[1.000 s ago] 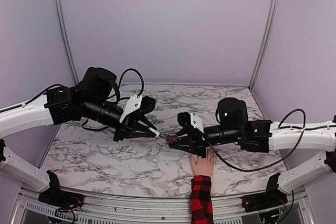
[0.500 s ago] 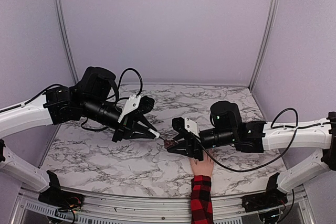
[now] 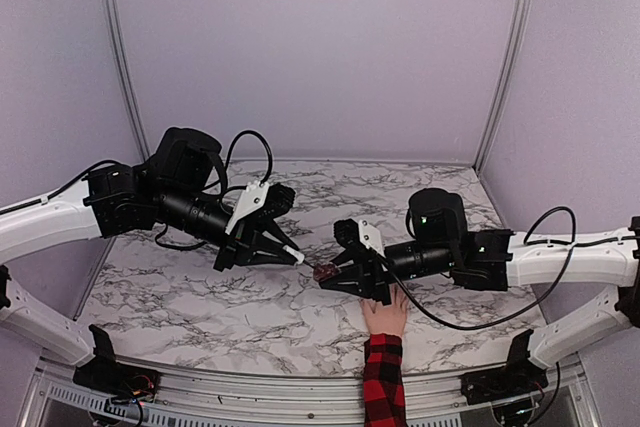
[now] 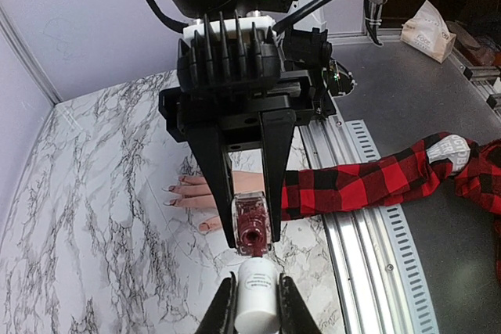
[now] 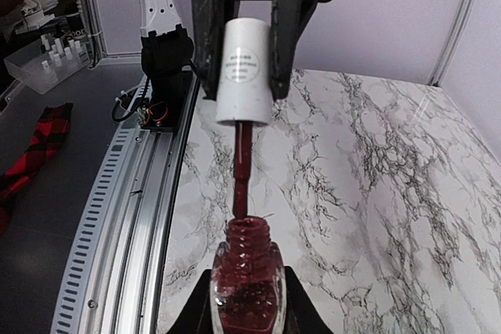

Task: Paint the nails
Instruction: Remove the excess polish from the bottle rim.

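- While a white cylindrical cap (image 5: 244, 68) is pinched by the left gripper (image 4: 255, 291), its brush (image 5: 241, 170) is dipped into a dark-red glass bottle (image 5: 248, 283) clamped by the right gripper (image 4: 252, 234).
- Beneath, the nails (image 4: 167, 189) are seen on a pale hand (image 4: 205, 191) on the marbled worktop (image 4: 94, 217).

1. Left wrist view: the nails (image 4: 167, 188) are too small to judge their polish.
2. Top view: the right jaws cover the fingers of the hand (image 3: 386, 317); the nails are hidden.
3. Right wrist view: the brush (image 5: 241, 170) tip is hidden inside the bottle (image 5: 249, 287), whose base the lower edge cuts off.
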